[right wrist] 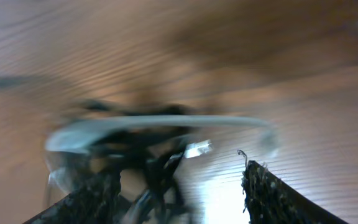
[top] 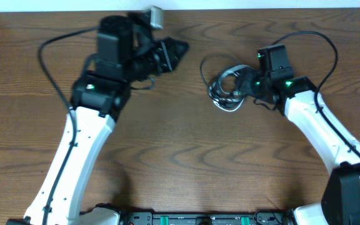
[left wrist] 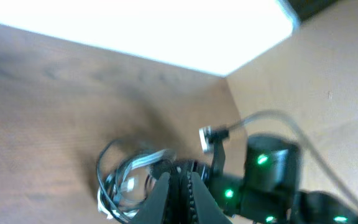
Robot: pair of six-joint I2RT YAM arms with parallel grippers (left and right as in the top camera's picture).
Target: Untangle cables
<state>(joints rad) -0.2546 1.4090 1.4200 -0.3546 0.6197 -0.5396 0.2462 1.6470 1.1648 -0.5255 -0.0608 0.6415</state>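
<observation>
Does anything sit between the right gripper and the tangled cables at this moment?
Nothing visible does. The right gripper is at the cables, and the wrist view shows the bundle between its open fingers. Only table lies around them. The left gripper is shut, off to the side.

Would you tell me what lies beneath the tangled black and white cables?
Only brown wooden table shows through the tangled black and white cables; the right gripper covers one edge.

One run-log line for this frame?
cables: tangled heap | left hand: shut, away | right hand: open, straddling heap
</observation>
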